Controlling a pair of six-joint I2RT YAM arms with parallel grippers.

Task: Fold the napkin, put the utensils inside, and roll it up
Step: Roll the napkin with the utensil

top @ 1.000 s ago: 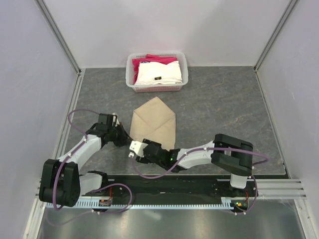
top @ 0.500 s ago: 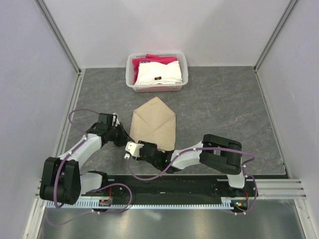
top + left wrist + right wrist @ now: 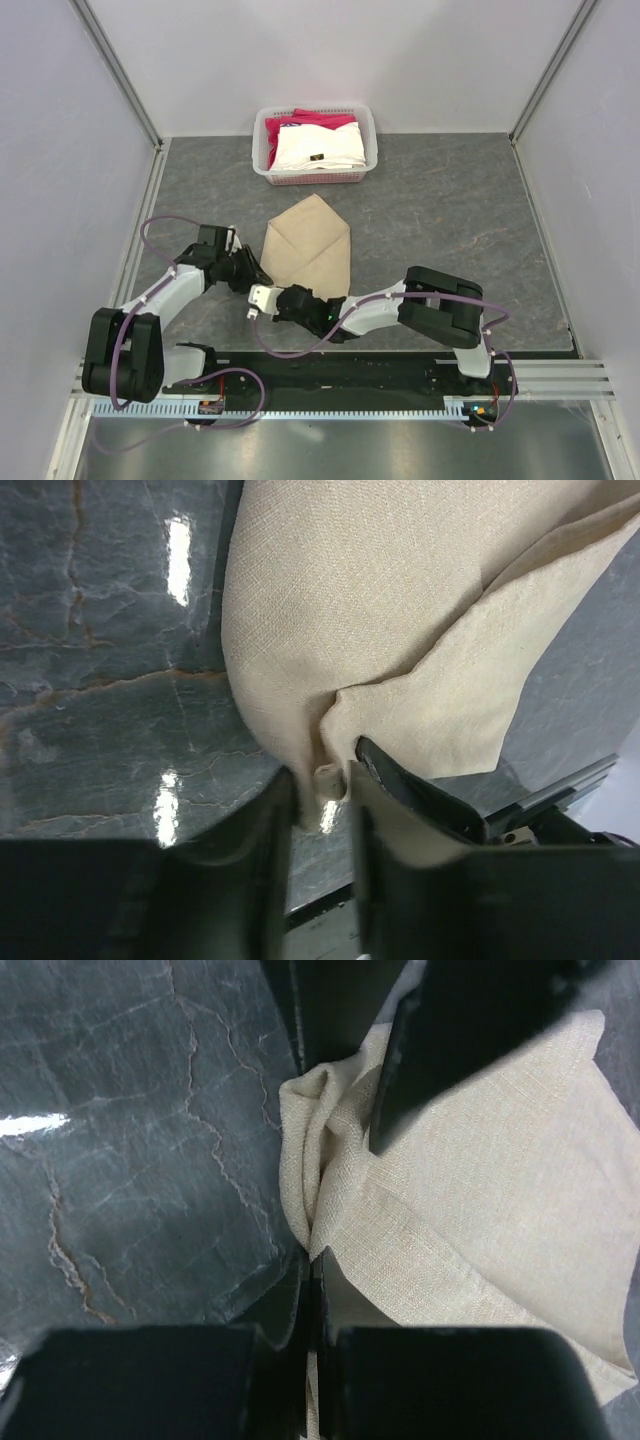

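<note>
The tan napkin lies folded to a point in the middle of the table, its near-left corner bunched up. My right gripper is shut on that corner; the right wrist view shows the cloth pinched between the closed jaws of this gripper. My left gripper is at the same corner from the left. Its jaws stand slightly apart, with a small nub of the napkin lying loose between the tips. The utensils are out of view.
A white basket stands at the back of the table, holding a white folded cloth and a pink-red one. The two grippers are almost touching, and the left one's fingers fill the top of the right wrist view.
My right gripper has slid left to the napkin's near-left corner and shut on it. My left gripper's jaws have parted from their grip on the same corner.
</note>
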